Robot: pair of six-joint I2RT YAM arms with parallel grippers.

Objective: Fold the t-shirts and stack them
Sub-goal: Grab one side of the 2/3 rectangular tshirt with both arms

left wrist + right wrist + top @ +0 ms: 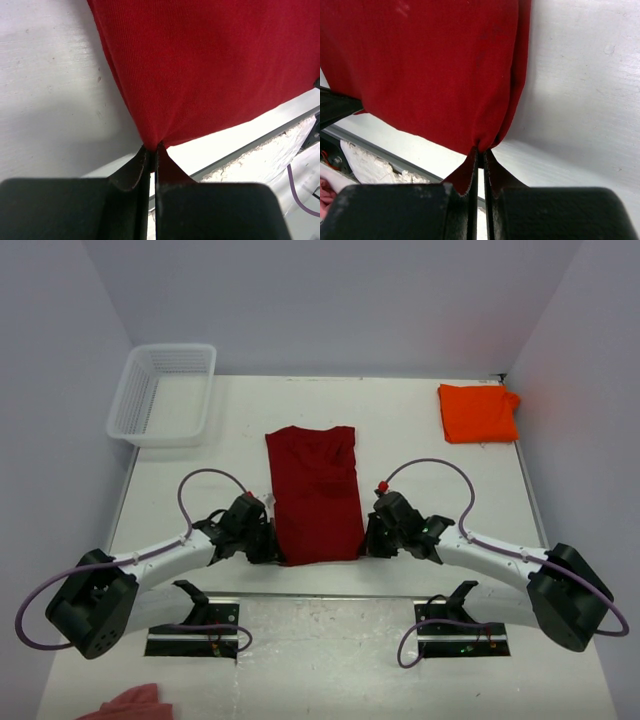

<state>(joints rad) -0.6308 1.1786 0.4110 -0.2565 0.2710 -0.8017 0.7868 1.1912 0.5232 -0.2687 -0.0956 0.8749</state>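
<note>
The dark crimson red t-shirt [315, 490] lies as a long folded strip in the middle of the table, running from near edge to mid table. My left gripper [272, 543] is shut on its near left corner [152, 142]. My right gripper [366, 538] is shut on its near right corner [482, 145]. Both corners bunch between the fingertips and are lifted slightly off the table. The bright orange t-shirt [478, 412] is a small folded rectangle at the far right of the table, apart from both grippers.
A white plastic basket [163, 393] stands at the far left corner. A pale pink cloth scrap [135, 703] lies at the bottom left, off the table. The table's front edge [260, 137] runs just under the shirt's near hem.
</note>
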